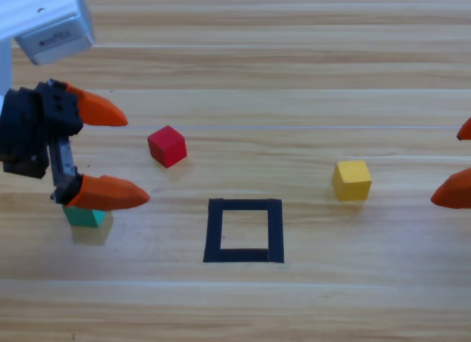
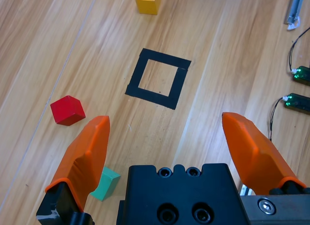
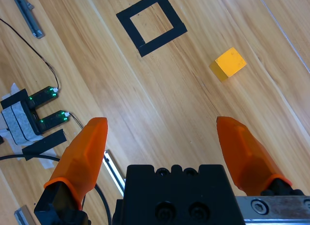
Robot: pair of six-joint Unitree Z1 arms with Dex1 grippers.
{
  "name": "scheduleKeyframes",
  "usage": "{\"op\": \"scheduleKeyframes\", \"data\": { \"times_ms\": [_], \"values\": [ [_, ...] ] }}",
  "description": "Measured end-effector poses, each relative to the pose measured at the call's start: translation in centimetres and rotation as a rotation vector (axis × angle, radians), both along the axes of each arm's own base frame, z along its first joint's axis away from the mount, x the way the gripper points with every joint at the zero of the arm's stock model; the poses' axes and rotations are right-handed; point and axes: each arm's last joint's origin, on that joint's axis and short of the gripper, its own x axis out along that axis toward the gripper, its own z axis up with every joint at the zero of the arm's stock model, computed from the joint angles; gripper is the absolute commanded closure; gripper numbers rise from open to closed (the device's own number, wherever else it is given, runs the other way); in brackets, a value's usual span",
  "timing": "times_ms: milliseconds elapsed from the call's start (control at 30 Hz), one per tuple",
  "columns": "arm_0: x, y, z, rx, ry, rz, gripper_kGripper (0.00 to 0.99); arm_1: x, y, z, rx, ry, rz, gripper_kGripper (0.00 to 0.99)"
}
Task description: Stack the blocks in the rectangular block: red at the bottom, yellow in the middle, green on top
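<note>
The red cube [image 1: 167, 145] [image 2: 67, 110] lies on the table left of centre, clear of the tape square. Right of centre rests the yellow cube [image 1: 352, 180] [image 2: 147, 2] [image 3: 228, 64]. The green cube [image 1: 85, 215] [image 2: 105, 184] sits at the left, partly hidden under my left gripper's lower jaw. The black tape square [image 1: 244, 230] [image 2: 158, 78] [image 3: 150, 23] holds nothing. My left gripper [image 1: 121, 157] [image 2: 172, 133] hovers open above the table, left of the red cube. My right gripper [image 1: 460, 162] [image 3: 162, 130] waits open at the right edge.
In the wrist views, small green-lit circuit boards [image 2: 299, 75] [image 3: 41, 97] with cables and a metal rail [image 3: 26, 14] lie along the table's near side, beyond the tape square.
</note>
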Motion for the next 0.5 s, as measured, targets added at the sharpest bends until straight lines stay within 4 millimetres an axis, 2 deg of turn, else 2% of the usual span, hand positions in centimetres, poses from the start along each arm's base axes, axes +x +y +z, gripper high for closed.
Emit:
{"op": "scheduleKeyframes", "data": {
  "times_ms": [333, 500],
  "values": [
    [0.0, 0.0, 0.0, 0.001, 0.001, 0.000, 0.000, 0.0, 0.0, 0.0, -0.001, 0.006, -0.019, 0.000],
    [0.0, 0.0, 0.0, 0.003, -0.001, -0.002, 0.000, 1.1, -0.2, -0.3, -0.047, -0.005, -0.273, 0.005]
  ]
}}
